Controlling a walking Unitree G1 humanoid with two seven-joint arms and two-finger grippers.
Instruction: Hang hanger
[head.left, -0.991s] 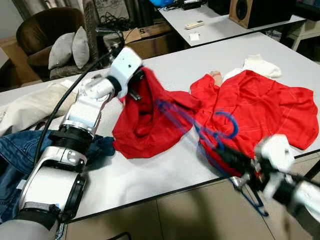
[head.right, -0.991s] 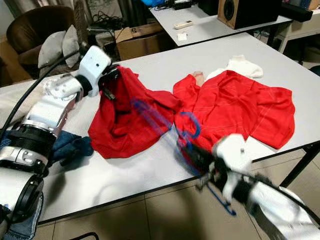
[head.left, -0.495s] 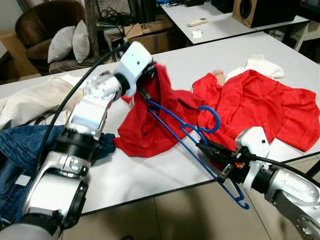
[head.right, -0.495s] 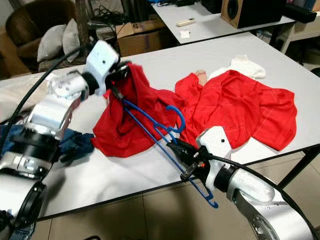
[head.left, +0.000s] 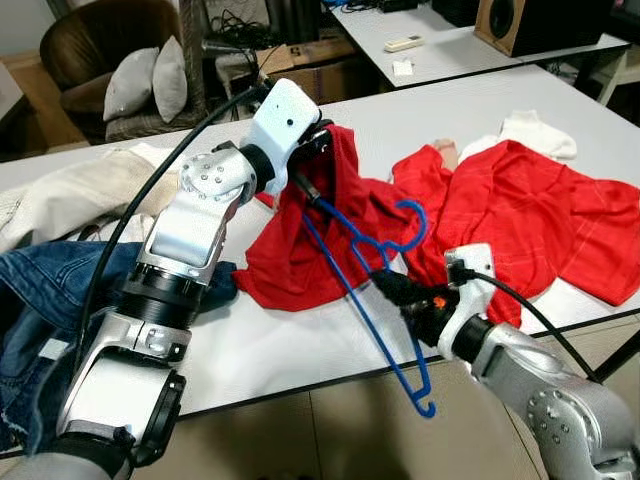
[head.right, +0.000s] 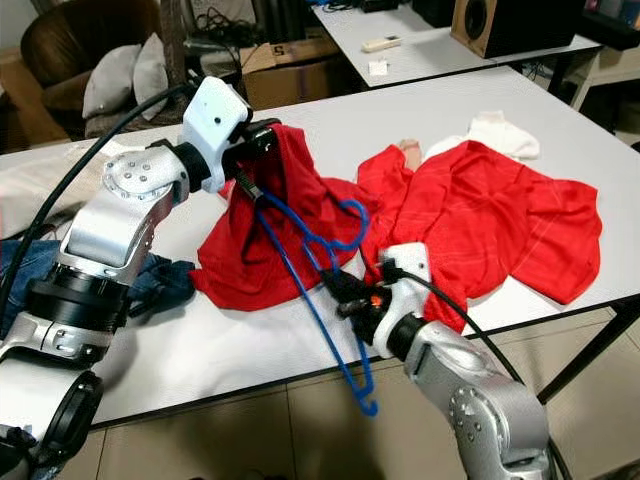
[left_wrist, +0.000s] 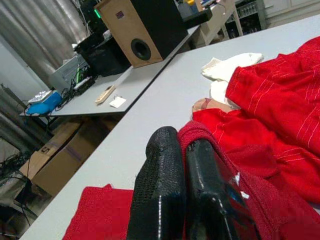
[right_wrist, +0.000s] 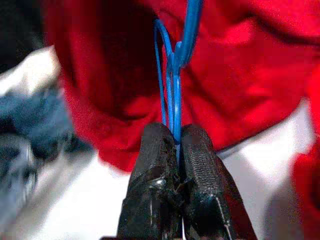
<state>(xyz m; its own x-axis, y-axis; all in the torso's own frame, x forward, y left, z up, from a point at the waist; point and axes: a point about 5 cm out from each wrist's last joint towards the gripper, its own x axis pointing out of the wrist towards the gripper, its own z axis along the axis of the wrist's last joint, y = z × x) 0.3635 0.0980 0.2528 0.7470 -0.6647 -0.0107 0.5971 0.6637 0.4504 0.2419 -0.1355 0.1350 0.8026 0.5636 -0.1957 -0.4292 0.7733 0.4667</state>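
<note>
- Right end effector (head.left: 392, 288): at the near edge of the white counter (head.left: 300, 345), fingers pressed together on the thin wire of the blue hanger (head.left: 365, 290). The right wrist view confirms the wire is pinched between the two pads (right_wrist: 200, 165).
- Hanger: held tilted above the counter, clear of its surface. Its hook (head.left: 412, 222) curls up just beyond the right end effector; one long arm runs far-left up into the lifted red shirt (head.left: 310, 225); the other end (head.left: 425, 405) hangs down past the near counter edge.
- Left end effector (head.left: 312, 150): raised over the middle of the counter, fingers (left_wrist: 160, 185) closed on a fold of the red shirt, lifting its far edge. The hanger's upper arm meets the shirt just below this end effector.
- A second red garment (head.left: 530, 215) lies spread flat to the right, with white cloth (head.left: 535, 130) at its far edge.
- Jeans (head.left: 30, 300) and a beige garment (head.left: 70, 195) lie at the left of the counter.
- A second table (head.left: 450, 45) with a speaker (head.left: 540, 22) stands beyond.
</note>
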